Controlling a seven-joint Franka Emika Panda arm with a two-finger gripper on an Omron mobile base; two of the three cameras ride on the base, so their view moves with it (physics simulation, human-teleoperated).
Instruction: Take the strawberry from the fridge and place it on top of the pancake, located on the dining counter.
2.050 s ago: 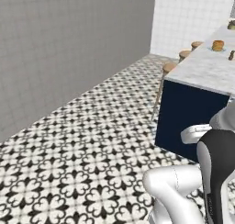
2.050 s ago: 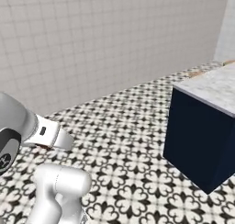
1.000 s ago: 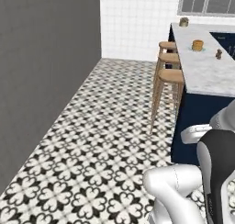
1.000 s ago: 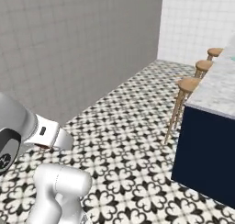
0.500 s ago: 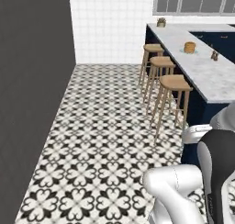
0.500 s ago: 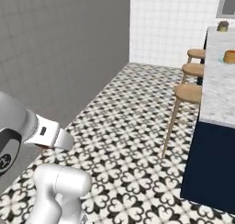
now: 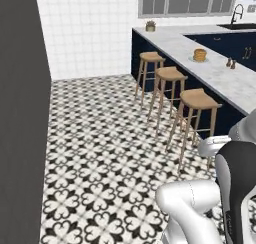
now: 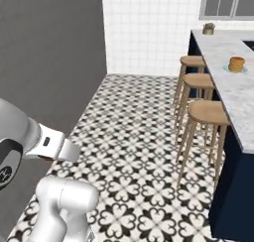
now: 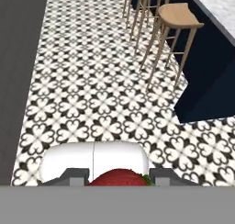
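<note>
Strawberry point(image 9: 120, 177): small, light, soft, bruises easily; hand point(image 9: 119, 176) grips its flanks, gentle squeeze advised. Destination: pancake point(image 7: 200, 55) on dining surface point(image 7: 220, 75).

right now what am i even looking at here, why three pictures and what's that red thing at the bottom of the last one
It is a white robot arm on a driving base in a simulated kitchen. Two pictures come from cameras on the base, looking forward from behind the arm's left and right. The third comes from a camera on the hand, looking along the gripper. The red thing is a small red strawberry sitting between the gripper's dark fingertips, so it looks held. Ahead stands a long counter with a white-grey marble top and navy base, with three wooden bar stools beside it. On it sits a short stack of golden-brown pancakes on a pale blue plate.
</note>
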